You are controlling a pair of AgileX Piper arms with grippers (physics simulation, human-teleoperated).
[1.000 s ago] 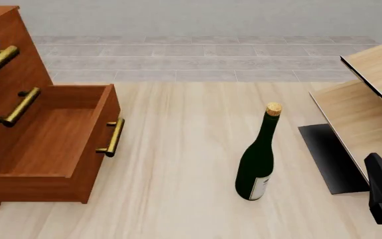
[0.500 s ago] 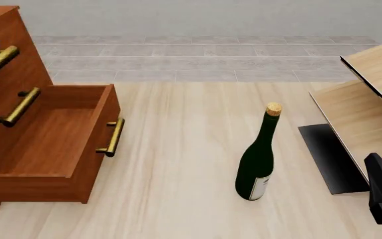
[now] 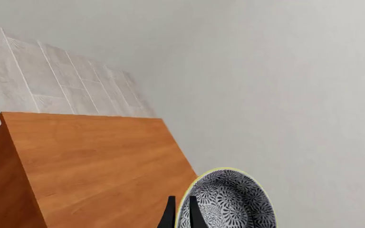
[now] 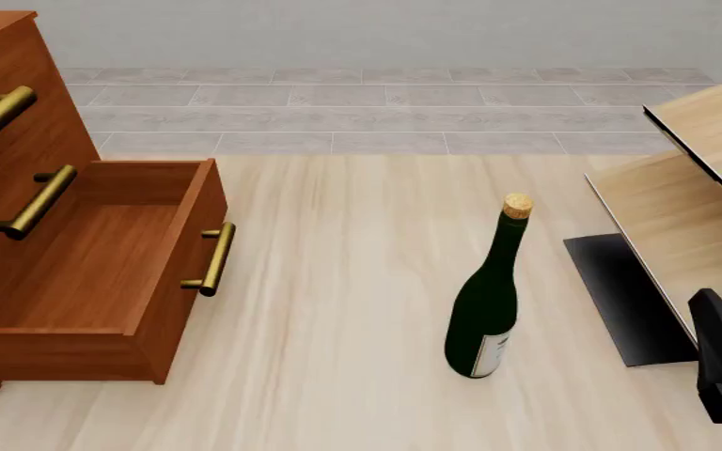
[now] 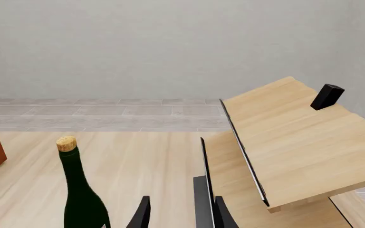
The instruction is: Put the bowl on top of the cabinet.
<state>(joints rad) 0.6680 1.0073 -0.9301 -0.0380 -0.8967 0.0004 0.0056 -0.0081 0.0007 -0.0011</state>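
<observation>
Now the left gripper (image 3: 181, 214) is pinching the rim of the speckled bowl (image 3: 228, 202) and holding it just beside the flat top of the cabinet (image 3: 100, 161), while the right gripper (image 5: 179, 213) is waiting open near the wine bottle (image 5: 81, 190).

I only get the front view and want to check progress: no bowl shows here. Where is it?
Observer: In the left wrist view, the bowl has its rim between the fingers of the left gripper.
Operator: Near the cabinet?
Observer: The flat top of the cabinet shows right beside the bowl; I cannot tell whether they touch.
Operator: And the right gripper?
Observer: The right gripper is open and empty, near the wine bottle.
</observation>
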